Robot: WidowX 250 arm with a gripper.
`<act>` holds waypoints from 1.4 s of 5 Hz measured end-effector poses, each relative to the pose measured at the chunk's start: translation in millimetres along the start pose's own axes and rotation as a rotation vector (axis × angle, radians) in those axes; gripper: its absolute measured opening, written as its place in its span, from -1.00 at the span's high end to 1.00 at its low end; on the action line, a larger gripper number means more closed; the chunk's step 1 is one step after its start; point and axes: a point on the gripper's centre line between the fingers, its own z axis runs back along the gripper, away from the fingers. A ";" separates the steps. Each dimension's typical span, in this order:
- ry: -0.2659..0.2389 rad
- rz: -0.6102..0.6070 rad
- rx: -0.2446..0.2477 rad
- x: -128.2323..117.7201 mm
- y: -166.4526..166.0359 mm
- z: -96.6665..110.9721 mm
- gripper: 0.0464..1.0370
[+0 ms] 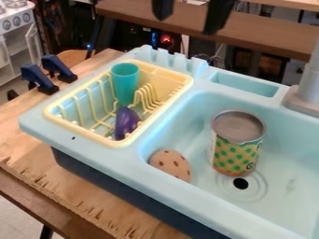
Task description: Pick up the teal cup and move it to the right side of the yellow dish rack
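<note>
At the top edge of the camera view, my black gripper (190,14) hangs above and behind the sink, its two fingers wide apart with nothing between them. A can (235,151) with a green-dotted label stands upright in the light blue sink (289,182), behind the drain hole. A tan cookie (170,165) with brown spots leans against the basin's left front wall. Left of the basin, a yellow dish rack (55,108) holds a teal cup (125,83) and a purple eggplant (127,123), the eggplant in front of the cup. My gripper touches none of them.
A grey faucet (306,88) rises at the sink's right rear. Two dark blue clamps (38,78) grip the wooden table (37,186) at the left. Behind the sink are a brown wooden shelf (268,39) and, at the upper left, a white toy stove (16,18).
</note>
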 end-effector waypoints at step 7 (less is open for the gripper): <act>0.023 0.121 0.015 3.6 112.9 -56.0 -0.93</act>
